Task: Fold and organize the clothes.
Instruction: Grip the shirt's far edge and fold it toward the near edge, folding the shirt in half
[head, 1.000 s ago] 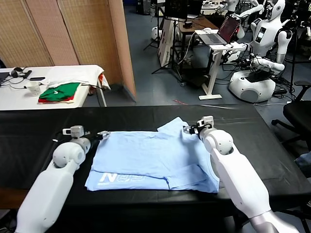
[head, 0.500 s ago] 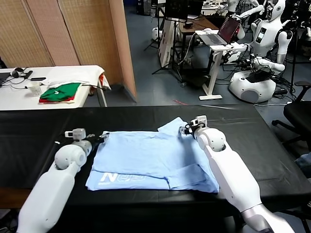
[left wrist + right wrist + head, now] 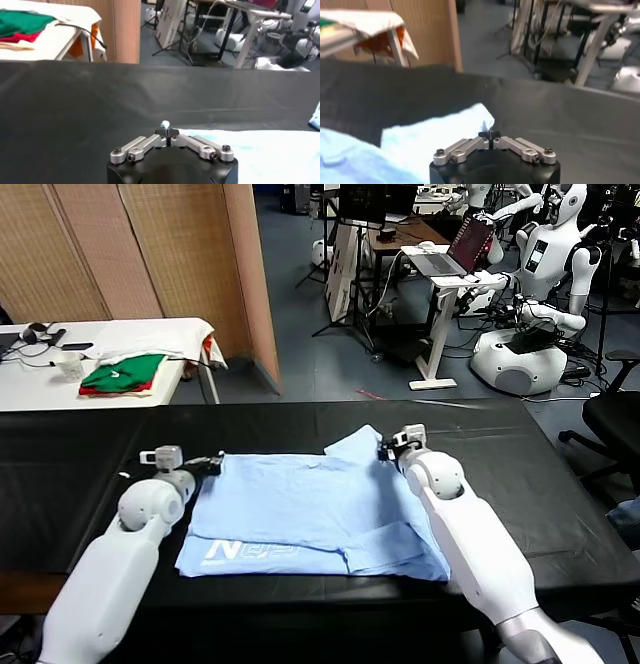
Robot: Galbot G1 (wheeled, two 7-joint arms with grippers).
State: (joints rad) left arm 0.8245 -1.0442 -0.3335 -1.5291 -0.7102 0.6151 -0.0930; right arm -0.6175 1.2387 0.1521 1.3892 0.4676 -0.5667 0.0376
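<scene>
**Shirt pinched at both far corners**

Shirt (image 3: 310,514) is light blue and lies flat on the black table (image 3: 70,474), right in front of the robot. It has white letters on the near left part. One sleeve sticks out at the far right, w/ a small fold.

Left gripper (image 3: 208,465) is at the far left corner of the shirt. Its fingers are squeezed tight. In the left wrist view a tiny bit of pale cloth pokes up between the tips (image 3: 165,124), so it has a pinch of the shirt edge.

Right gripper (image 3: 386,452) is at the far right side, by the sleeve. Its fingers are squeezed tight too. In the right wrist view the tips (image 3: 489,135) meet right at the edge of the blue sleeve, pinching it.

Both arms lie low over the table, one on each side of the shirt.

Far off to the left is a white table (image 3: 40,379) w/ green and red clothes (image 3: 125,374) piled on it. Behind, across the room, are a laptop (image 3: 465,246) on a stand and other white robots (image 3: 540,274).
</scene>
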